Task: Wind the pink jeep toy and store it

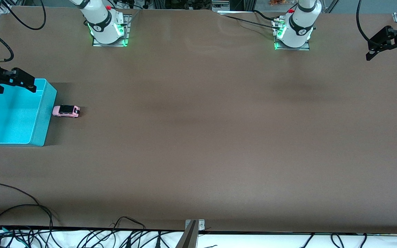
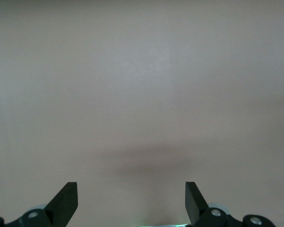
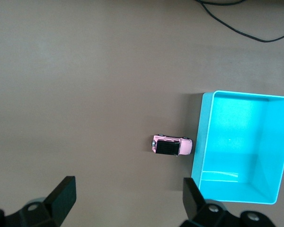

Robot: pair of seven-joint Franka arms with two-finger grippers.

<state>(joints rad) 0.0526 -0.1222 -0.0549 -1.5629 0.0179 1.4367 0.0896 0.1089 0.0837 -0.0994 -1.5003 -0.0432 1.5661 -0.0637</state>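
1 tiny light-pink jeep toy [image 1: 66, 111], black roof, dark wheels.

place: robotics lab | evidence: bolted arm bases [image 1: 109, 32] (cables [image 1: 81, 237] trailing)

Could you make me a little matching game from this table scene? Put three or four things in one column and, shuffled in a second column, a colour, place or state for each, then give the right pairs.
Things:
1. pink jeep toy
2. turquoise bin
3. left gripper
4. right gripper

Descriptions:
A. open, over bare table
B. empty, at the right arm's end of the table
C. on its wheels on the table, beside the bin
D. open, high over the bin and the jeep

Pairs: 1-C, 2-B, 3-A, 4-D
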